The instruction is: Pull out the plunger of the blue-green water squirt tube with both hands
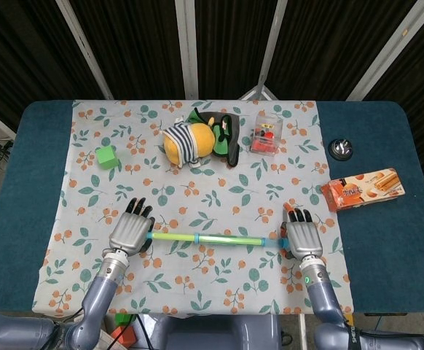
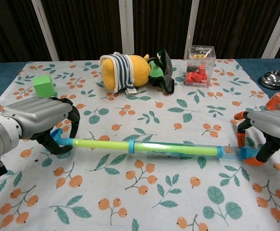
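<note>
The blue-green squirt tube (image 2: 169,150) lies flat across the floral cloth, running left to right near the table's front. A yellow-green length (image 2: 101,144) runs from its left end to a blue ring (image 2: 131,147); right of the ring is the clear teal barrel. My left hand (image 2: 39,120) curls its fingers around the blue left end and grips it. My right hand (image 2: 271,127) wraps its orange-tipped fingers around the blue right end (image 2: 243,153). In the head view the tube (image 1: 205,238) spans between my left hand (image 1: 130,232) and my right hand (image 1: 303,237).
A striped yellow plush toy (image 1: 190,141) lies at the back centre, with a clear box of red pieces (image 1: 267,133) to its right. A green cube (image 1: 107,157) sits back left. A call bell (image 1: 340,149) and an orange snack box (image 1: 363,188) lie on the blue table at right.
</note>
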Tool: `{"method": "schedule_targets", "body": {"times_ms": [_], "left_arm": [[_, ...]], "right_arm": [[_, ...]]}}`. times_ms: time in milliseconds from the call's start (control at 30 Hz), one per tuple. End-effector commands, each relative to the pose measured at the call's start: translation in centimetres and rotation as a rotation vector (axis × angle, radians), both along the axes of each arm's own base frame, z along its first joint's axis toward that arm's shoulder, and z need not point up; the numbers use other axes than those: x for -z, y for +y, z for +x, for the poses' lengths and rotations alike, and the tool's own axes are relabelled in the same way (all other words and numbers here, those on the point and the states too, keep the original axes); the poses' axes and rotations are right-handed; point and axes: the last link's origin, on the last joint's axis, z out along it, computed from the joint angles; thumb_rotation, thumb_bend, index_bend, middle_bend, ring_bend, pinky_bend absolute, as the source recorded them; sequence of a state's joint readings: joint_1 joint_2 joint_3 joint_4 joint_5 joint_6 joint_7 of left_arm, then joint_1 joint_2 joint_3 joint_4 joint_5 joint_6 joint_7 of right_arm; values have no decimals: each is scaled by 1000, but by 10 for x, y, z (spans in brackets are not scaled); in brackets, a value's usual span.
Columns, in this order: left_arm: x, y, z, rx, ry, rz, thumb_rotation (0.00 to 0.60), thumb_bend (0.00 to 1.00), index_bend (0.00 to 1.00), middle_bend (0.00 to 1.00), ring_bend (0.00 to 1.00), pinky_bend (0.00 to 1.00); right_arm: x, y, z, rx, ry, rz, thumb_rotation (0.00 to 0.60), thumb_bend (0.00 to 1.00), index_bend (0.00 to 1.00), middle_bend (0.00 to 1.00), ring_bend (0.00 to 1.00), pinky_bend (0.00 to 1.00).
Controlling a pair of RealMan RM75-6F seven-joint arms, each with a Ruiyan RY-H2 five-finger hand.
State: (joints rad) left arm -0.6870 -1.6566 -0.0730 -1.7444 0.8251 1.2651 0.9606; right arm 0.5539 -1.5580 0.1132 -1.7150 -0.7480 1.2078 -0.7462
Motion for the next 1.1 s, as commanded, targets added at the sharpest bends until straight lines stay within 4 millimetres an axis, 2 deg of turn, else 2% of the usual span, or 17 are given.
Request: {"method": "schedule_targets", "body": {"times_ms": [33, 500, 767, 1100], "left_arm": [[-1, 0, -1, -2, 1, 2, 600, 558, 589, 170, 0, 0], [-5, -2, -3, 0, 1, 0, 600, 558, 590, 169, 0, 0], [-9, -4, -9, -6, 7, 2, 600, 558, 590, 169, 0, 0], [-19, -5, -22, -30, 20, 14, 600, 558, 591, 169, 0, 0]], "right_arm": [[-1, -1, -1, 1, 5, -7, 600, 308, 657, 149, 0, 0], [-13, -4, -8, 1, 41, -40, 600, 308, 737, 178, 0, 0], [-19, -5, -17, 19, 58, -56, 600, 308, 739, 183, 0, 0], [-37, -10, -32, 44, 83, -97, 600, 308, 744, 187, 0, 0]]}}
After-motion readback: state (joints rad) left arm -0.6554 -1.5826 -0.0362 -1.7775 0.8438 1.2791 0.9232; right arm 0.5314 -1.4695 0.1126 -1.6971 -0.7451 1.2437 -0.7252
